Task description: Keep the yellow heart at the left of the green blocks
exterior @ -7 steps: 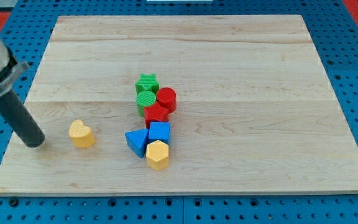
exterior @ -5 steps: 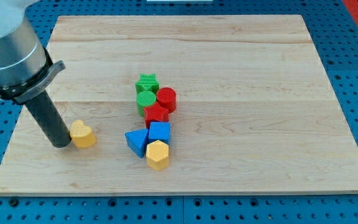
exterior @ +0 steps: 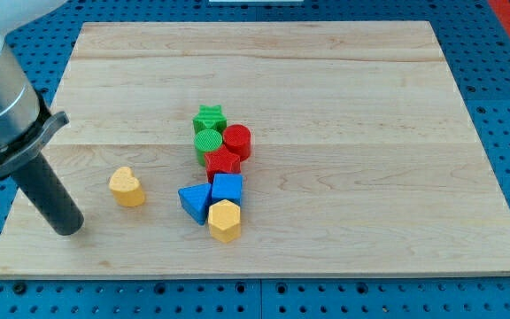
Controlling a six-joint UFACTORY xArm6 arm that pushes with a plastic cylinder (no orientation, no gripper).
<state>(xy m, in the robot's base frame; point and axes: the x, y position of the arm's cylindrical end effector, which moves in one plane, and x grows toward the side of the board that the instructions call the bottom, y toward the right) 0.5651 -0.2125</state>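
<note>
The yellow heart (exterior: 127, 187) lies on the wooden board (exterior: 326, 80), at the view's left of the block cluster. The green star (exterior: 209, 117) and the green cylinder (exterior: 208, 142) sit at the top of that cluster, to the heart's upper right. My tip (exterior: 67, 228) rests on the board to the lower left of the heart, a short gap away, not touching it.
A red cylinder (exterior: 237, 140) and a red star (exterior: 223, 162) touch the green blocks. Below them are a blue triangle (exterior: 195, 200), a blue block (exterior: 227, 187) and a yellow hexagon (exterior: 225, 221). The board's left edge is near my tip.
My tip came right against the heart, nudged it slightly right, then drew back down and left. The heart now sits a little further right. Other blocks have not moved.
</note>
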